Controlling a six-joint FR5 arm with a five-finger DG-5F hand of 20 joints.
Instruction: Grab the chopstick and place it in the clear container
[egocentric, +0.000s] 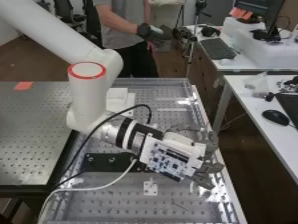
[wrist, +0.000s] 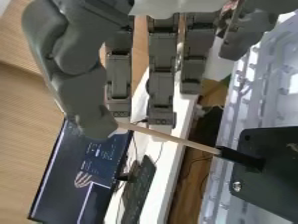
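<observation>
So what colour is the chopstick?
The chopstick is a pale, woody tan; the wrist view shows it best.

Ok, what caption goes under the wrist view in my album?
Robot hand pinching a chopstick, its far end at a black holder.

High view: mounting plate (egocentric: 100, 162) on counter (egocentric: 120, 202), small bracket (egocentric: 151, 188) in front of it, block (egocentric: 117, 97) behind. Perforated table (egocentric: 30, 135) left of counter. Side desk (egocentric: 233, 87) right, mouse (egocentric: 275, 117) on it. Rear desk (egocentric: 229, 61) behind that, keyboard (egocentric: 217, 48) on top. Wrist view: chopstick (wrist: 169, 137) spans from hand (egocentric: 209, 168) to holder (wrist: 239, 157) on mounting plate.
</observation>
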